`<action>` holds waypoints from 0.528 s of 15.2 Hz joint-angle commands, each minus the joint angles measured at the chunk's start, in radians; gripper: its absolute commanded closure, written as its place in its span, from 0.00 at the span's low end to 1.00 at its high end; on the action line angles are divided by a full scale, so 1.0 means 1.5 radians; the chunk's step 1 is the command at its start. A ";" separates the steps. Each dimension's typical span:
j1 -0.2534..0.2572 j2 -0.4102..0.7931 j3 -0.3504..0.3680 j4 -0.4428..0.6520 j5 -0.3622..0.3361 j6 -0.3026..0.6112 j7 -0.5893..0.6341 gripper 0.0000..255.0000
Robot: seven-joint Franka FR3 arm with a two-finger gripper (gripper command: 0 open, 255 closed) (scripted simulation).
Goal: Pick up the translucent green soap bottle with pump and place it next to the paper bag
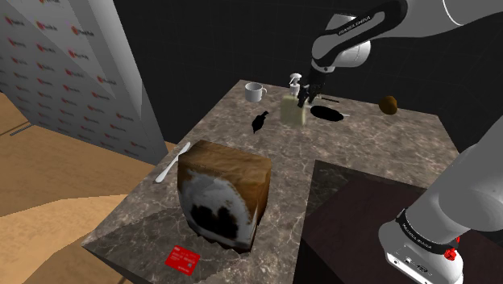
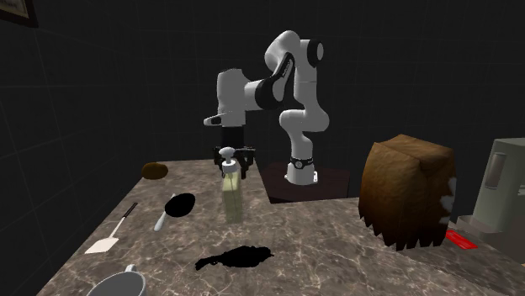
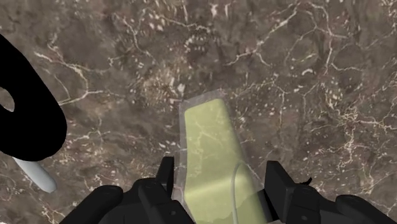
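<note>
Here, the black claw hung over the far end of the marble desk. Its two fingers stood apart on either side of the pale yellow-green soap bottle, close to its flanks but, as far as the wrist view showed, not pressing them. The bottle stood upright on the desk, its white pump close against the claw. A white mug sat to the shoulder view's left of it, a black ladle to its right, and a black, shapeless item lay a little nearer. The brown paper bag stood well apart toward the near end of the desk, with a white utensil off its left side and a red card nearer again. The step in hand appeared to be the grasp itself, the carry not yet begun. To do it well, the claw would need to close squarely on the bottle's body below the pump, with the body centred between the fingers so that the tall bottle neither twisted nor tipped. A straight lift clear of the desk should come before any swing toward the bag, passing above the black item. The bare marble on the bag's far side looked the easiest spot to set it down.
</note>
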 commanded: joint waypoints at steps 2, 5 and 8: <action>-0.001 -0.016 -0.001 0.013 -0.010 -0.027 0.009 1.00; -0.001 -0.029 -0.001 0.026 -0.018 -0.053 0.017 1.00; -0.001 -0.040 -0.001 0.041 -0.025 -0.079 0.024 1.00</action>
